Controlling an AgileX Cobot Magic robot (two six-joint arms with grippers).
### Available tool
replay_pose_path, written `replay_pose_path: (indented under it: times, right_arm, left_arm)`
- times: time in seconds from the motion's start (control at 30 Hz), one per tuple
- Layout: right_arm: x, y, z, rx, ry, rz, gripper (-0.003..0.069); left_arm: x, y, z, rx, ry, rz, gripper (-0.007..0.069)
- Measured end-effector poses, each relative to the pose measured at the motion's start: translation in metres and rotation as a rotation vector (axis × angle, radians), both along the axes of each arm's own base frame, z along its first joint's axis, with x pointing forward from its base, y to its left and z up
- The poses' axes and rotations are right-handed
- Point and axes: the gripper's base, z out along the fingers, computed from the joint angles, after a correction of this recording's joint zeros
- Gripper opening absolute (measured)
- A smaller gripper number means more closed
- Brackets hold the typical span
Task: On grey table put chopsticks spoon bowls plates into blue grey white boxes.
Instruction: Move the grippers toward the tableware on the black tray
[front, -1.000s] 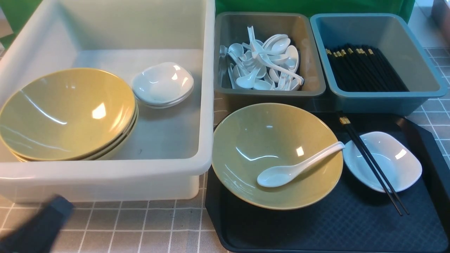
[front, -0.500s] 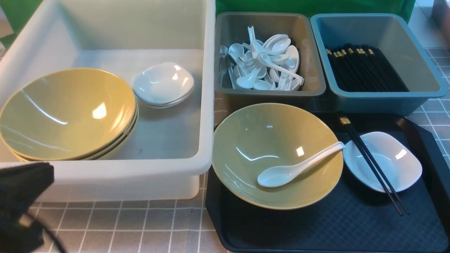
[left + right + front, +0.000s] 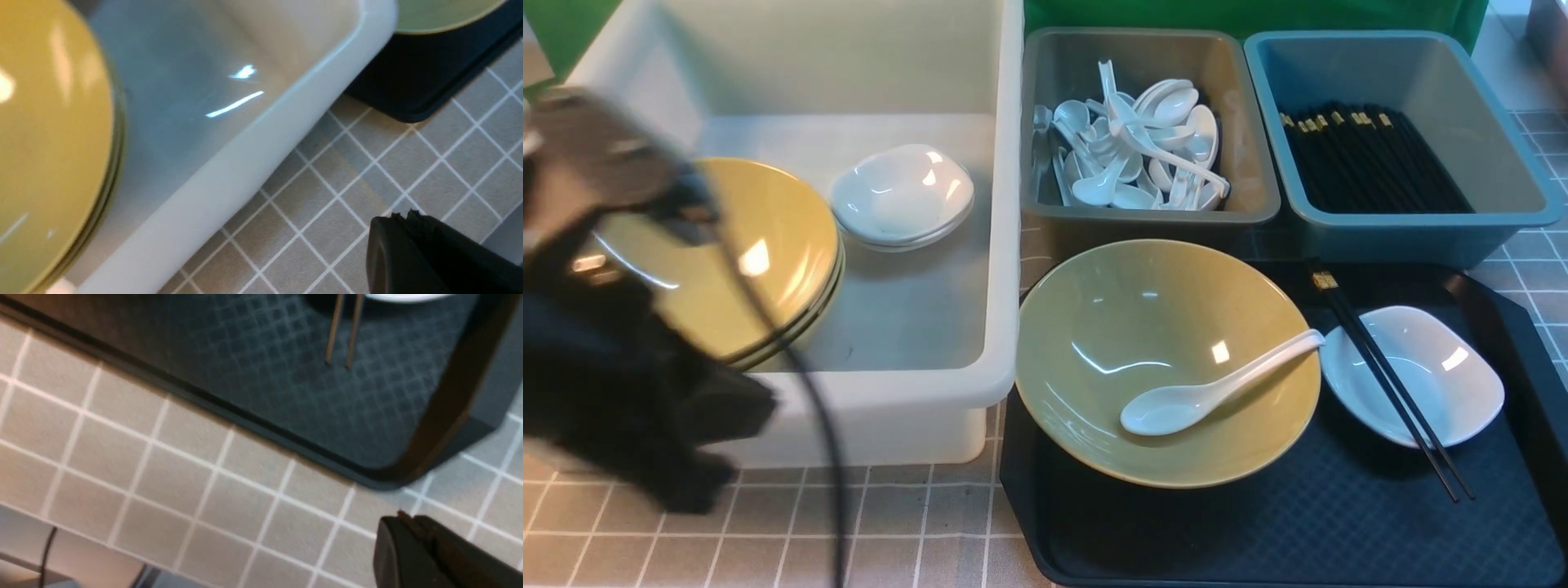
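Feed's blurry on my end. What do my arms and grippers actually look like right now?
Left arm: blurred black bulk, grey-brown upper section, thin black cable hanging off it; no markings legible. Wrist views show only a matte black, rounded-edged piece of the left gripper and of the right gripper.

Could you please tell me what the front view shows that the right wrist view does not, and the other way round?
Only the front view shows the white tub with stacked bowls, the grey bin of spoons, the blue bin of chopsticks, the bowl holding a spoon, and the blurred left arm. Only the right wrist view shows the tip of the right gripper. Both show the dark tray, the loose chopsticks, the small plate and the grid table.
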Motion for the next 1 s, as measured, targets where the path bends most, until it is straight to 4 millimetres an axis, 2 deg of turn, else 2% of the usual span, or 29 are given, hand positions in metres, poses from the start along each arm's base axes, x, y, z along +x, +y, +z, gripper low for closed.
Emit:
replay_pose_path:
  times: [0.03, 0.07, 0.2, 0.27, 0.37, 0.4, 0.47, 0.5, 0.57, 0.63, 0.67, 0.77, 1.0]
  right_arm:
    - [0.002, 0.000, 0.000, -0.001, 0.003, 0.000, 0.0004]
    - [0.019, 0.005, 0.002, 0.006, 0.022, -0.002, 0.0006]
    - [0.066, 0.016, 0.009, 0.013, 0.032, -0.004, 0.0039]
    - [0.080, 0.020, 0.007, 0.018, 0.042, -0.004, 0.0062]
    - [0.102, 0.027, 0.006, 0.034, 0.056, -0.007, 0.0132]
    - [0.113, 0.030, 0.000, 0.042, 0.079, -0.010, 0.0179]
    - [0.130, 0.035, -0.013, 0.048, 0.112, -0.014, 0.0283]
    - [0.130, 0.035, -0.013, 0.048, 0.109, -0.014, 0.0293]
    - [0.146, 0.039, -0.032, 0.040, 0.145, -0.017, 0.0392]
    - [0.157, 0.041, -0.046, 0.034, 0.168, -0.019, 0.0449]
    - [0.157, 0.041, -0.045, 0.035, 0.165, -0.019, 0.0452]
    - [0.173, 0.044, -0.063, 0.031, 0.180, -0.022, 0.0480]
    - [0.192, 0.044, -0.084, 0.022, 0.210, -0.037, 0.0476]
  left_arm:
    - [0.000, -0.003, 0.001, -0.001, -0.002, -0.016, -0.0008]
    - [0.009, -0.022, 0.001, 0.009, 0.019, -0.083, -0.0008]
    - [0.019, -0.058, -0.003, 0.016, 0.028, -0.199, -0.0008]
    - [0.019, -0.066, -0.006, 0.021, 0.033, -0.227, -0.0008]
    - [0.020, -0.077, -0.014, 0.037, 0.057, -0.264, -0.0008]
    - [0.020, -0.082, -0.018, 0.045, 0.067, -0.281, -0.0008]
    - [0.020, -0.084, -0.020, 0.051, 0.083, -0.291, -0.0008]
    - [0.019, -0.084, -0.020, 0.051, 0.083, -0.292, -0.0008]
    - [0.019, -0.084, -0.021, 0.055, 0.090, -0.295, -0.0008]
    - [0.019, -0.084, -0.021, 0.056, 0.091, -0.296, -0.0008]
    - [0.019, -0.084, -0.021, 0.056, 0.091, -0.296, -0.0008]
    - [0.019, -0.084, -0.021, 0.056, 0.091, -0.296, -0.0008]
    - [0.019, -0.084, -0.021, 0.055, 0.089, -0.295, -0.0008]
